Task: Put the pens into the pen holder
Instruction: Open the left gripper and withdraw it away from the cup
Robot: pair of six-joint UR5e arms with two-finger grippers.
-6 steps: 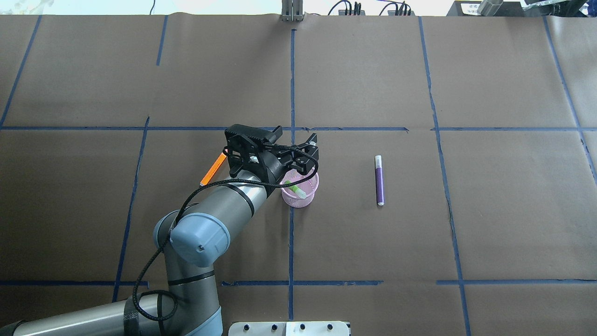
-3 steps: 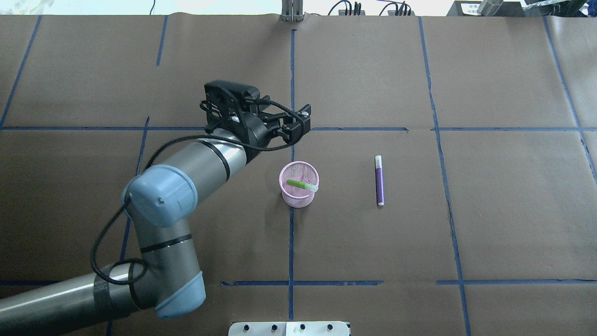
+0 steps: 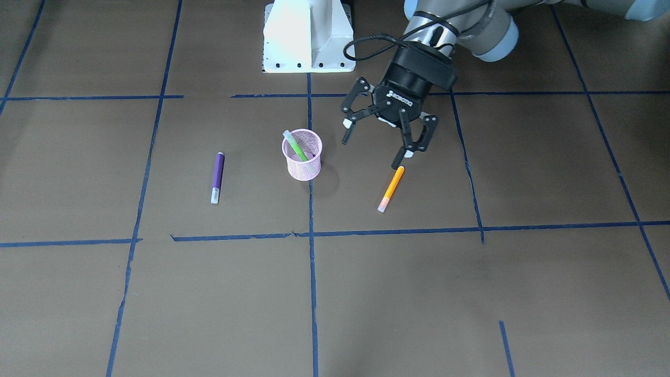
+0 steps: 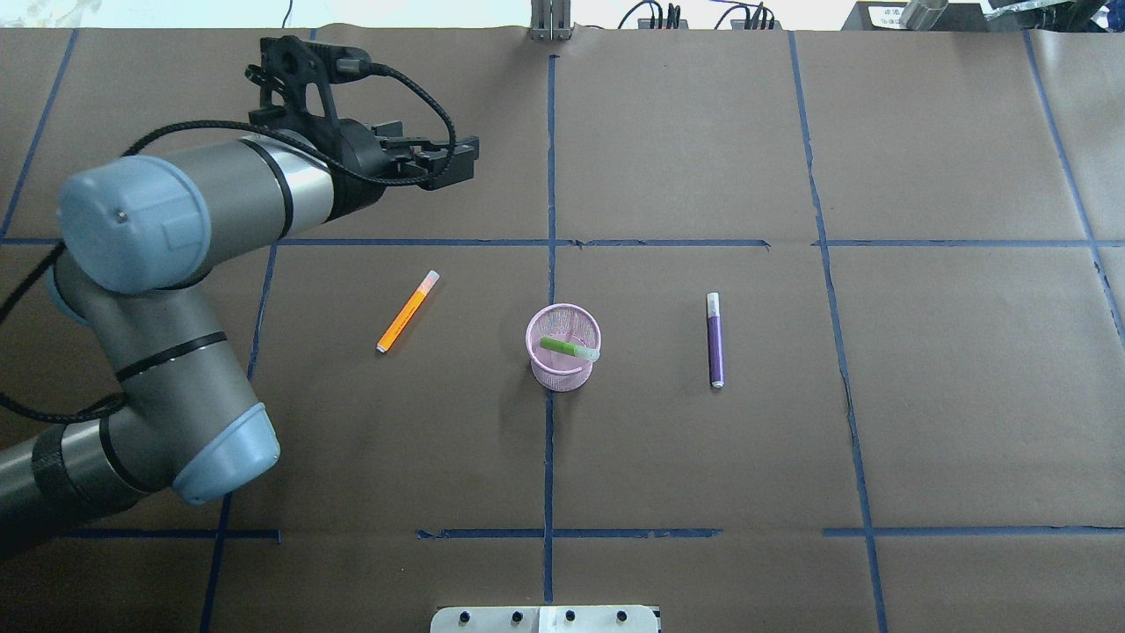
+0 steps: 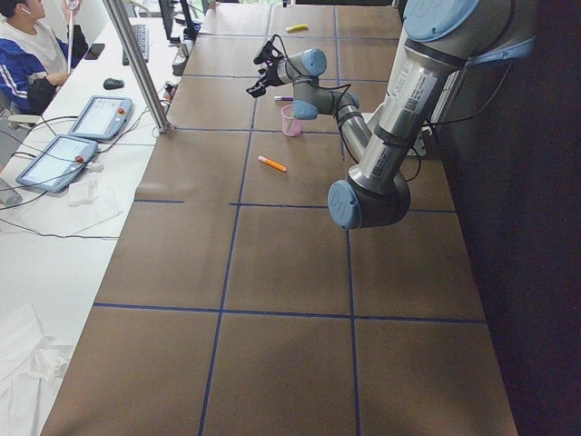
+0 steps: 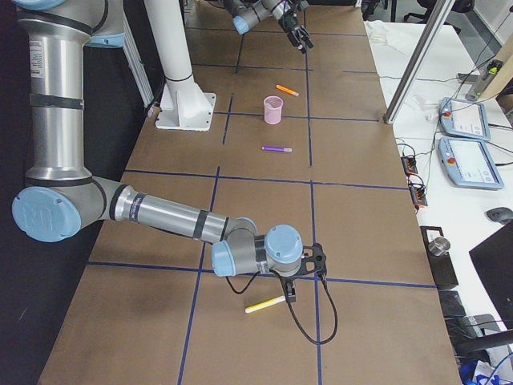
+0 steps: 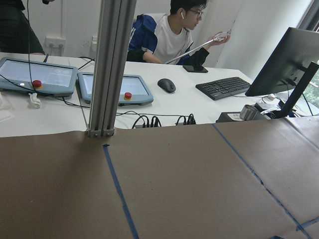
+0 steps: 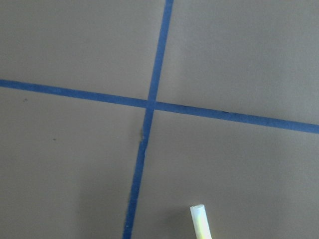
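The pink mesh pen holder [image 4: 563, 373] stands near the table's middle, also in the front view [image 3: 302, 168]. The green pen [image 4: 562, 347] leans inside it, cap end over the rim [image 3: 296, 147]. The orange pen [image 4: 405, 313] lies flat to the holder's left [image 3: 391, 188]. The purple pen [image 4: 714, 341] lies flat to its right [image 3: 216, 175]. My left gripper [image 3: 372, 148] is open and empty, raised above the table near the orange pen, and also shows in the overhead view [image 4: 461, 160]. My right gripper [image 6: 301, 277] shows only in the exterior right view; it is open.
A yellowish pen [image 6: 264, 304] lies on the table under the right gripper, far from the holder; its tip shows in the right wrist view [image 8: 201, 222]. The white robot base [image 3: 308, 36] stands on the near side of the holder. Operator desks line the table's far edge.
My left arm has risen and swung away from the holder toward the far left. The green pen stays in the holder. The orange pen is now uncovered.
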